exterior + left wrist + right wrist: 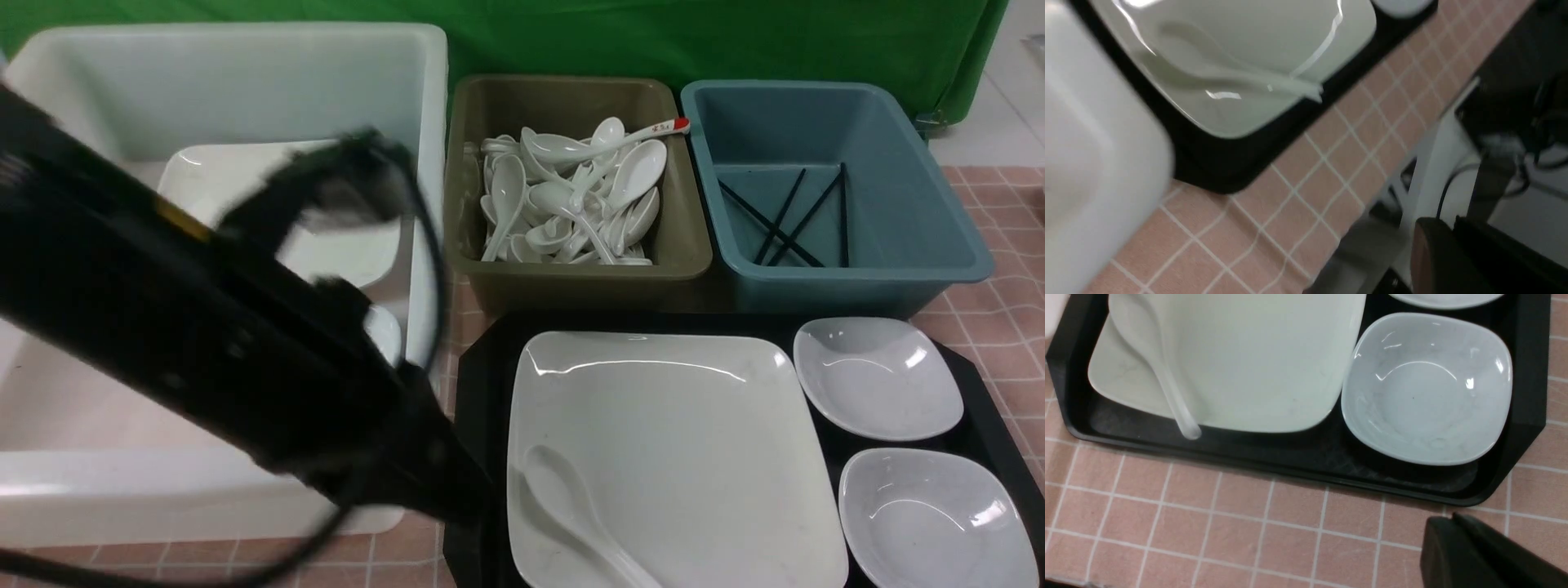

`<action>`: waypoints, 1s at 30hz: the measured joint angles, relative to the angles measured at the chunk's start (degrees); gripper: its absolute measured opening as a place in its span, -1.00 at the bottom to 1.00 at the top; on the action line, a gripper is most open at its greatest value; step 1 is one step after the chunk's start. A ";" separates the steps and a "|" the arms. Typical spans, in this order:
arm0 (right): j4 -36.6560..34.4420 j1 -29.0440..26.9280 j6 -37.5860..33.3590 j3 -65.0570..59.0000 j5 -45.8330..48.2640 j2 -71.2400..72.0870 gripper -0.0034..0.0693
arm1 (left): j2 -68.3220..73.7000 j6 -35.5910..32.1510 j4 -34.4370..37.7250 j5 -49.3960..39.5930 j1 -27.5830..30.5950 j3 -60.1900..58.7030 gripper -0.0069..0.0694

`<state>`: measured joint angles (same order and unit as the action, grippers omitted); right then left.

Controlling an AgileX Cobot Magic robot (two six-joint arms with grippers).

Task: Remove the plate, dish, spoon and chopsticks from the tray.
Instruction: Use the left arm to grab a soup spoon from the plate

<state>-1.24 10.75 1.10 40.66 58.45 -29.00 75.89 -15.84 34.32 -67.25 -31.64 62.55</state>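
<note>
spoon: on plate, handle slanting nearward-right over its near rim | left tool: left of plate, looks nearer, tips together | right tool: tips together

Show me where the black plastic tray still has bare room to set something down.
The black plastic tray looks tight: only a narrow strip lies bare between its near rim and the large white square plate. The right side is crowded by two small white squarish dishes.

Left arm blurred, tray cut off by front view's bottom edge
</note>
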 joint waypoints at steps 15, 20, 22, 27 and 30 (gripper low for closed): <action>0.00 0.00 -0.19 0.00 0.00 0.00 -0.69 | 22.72 -6.26 -31.14 11.40 -24.47 8.55 0.30; 0.00 0.00 -0.19 0.00 0.00 0.00 -0.68 | 25.74 -17.29 -36.91 18.93 -25.10 8.55 0.39; 0.00 0.00 -0.19 0.00 0.00 0.00 -0.68 | 26.78 -19.66 -38.78 21.22 -25.10 8.55 0.38; 0.00 0.00 -0.19 0.00 0.00 0.00 -0.66 | 29.55 -22.10 -41.71 23.24 -25.10 8.55 0.29; 0.00 0.00 -0.19 0.00 0.00 0.00 -0.65 | 31.37 -24.19 -43.53 24.20 -25.10 8.55 0.25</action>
<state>-1.24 10.75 0.91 40.66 58.45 -29.00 107.26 -40.03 -9.20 -43.05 -56.74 71.10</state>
